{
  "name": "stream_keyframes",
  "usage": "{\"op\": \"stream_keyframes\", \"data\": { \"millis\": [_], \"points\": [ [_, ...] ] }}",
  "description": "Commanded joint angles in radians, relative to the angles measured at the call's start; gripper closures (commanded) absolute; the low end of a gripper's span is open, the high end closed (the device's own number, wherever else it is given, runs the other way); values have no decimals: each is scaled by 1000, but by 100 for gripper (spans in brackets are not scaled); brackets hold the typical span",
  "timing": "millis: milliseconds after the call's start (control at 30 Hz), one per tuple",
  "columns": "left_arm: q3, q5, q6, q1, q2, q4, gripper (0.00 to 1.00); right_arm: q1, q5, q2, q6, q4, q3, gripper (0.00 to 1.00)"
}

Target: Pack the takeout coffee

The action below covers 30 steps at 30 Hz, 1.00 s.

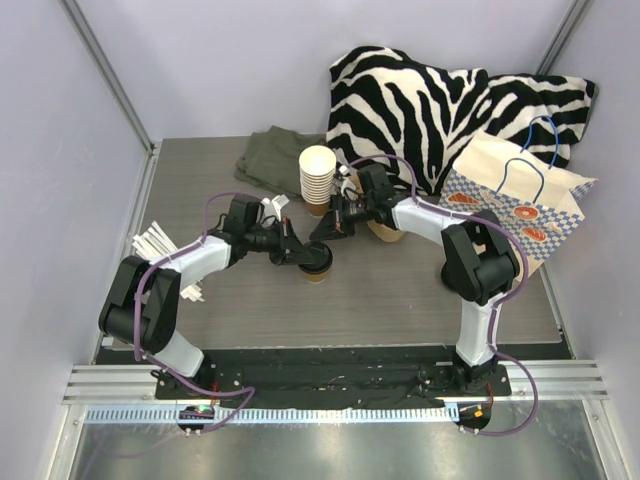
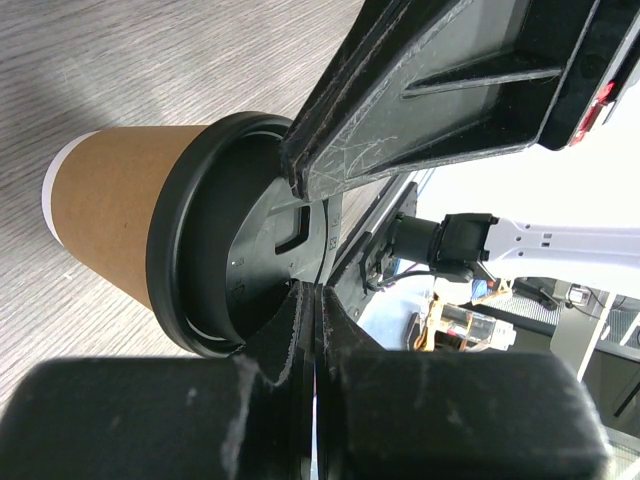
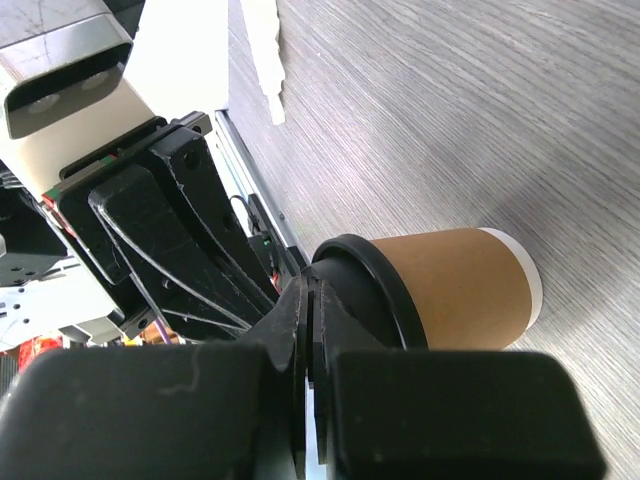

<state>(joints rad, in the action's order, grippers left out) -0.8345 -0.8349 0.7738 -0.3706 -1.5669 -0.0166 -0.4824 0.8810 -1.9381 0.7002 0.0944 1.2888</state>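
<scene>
Pale lavender walls (image 1: 230, 60) on three sides, metal posts (image 1: 108, 72) in back corners. Grey wood-grain bench (image 1: 400, 300), black plate (image 1: 330, 358) and aluminium rail (image 1: 560, 382) along near edge. Shiny metal sheet (image 1: 330, 452) below the rail. Even soft light, faint shadows. Zebra-print cushion (image 1: 400, 100) against back wall.

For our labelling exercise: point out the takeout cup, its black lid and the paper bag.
takeout cup (image 2: 110, 215): left wrist view, brown side wall.
black lid (image 2: 170, 250): left wrist view, outer rim.
paper bag (image 1: 488, 162): top external view, upper white panel.
</scene>
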Motion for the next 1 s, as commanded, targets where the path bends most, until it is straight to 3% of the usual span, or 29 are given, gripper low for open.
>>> {"op": "stream_keyframes", "data": {
  "millis": [0,300,500,767,967],
  "points": [
    [2,63,-57,4,-22,-83,100,-8,-37,30,-65,68,30,99],
    [2,53,-57,2,-10,-74,100,-27,30,252,4,22,-8,99],
    [-2,54,-53,4,-16,-66,100,-39,55,366,81,-70,-137,99],
    [-5,54,-50,2,-30,-66,100,-41,47,262,84,-133,-292,99],
    [-2,56,-50,4,-36,-69,100,-25,6,177,32,-72,-367,99]
  ]
}}
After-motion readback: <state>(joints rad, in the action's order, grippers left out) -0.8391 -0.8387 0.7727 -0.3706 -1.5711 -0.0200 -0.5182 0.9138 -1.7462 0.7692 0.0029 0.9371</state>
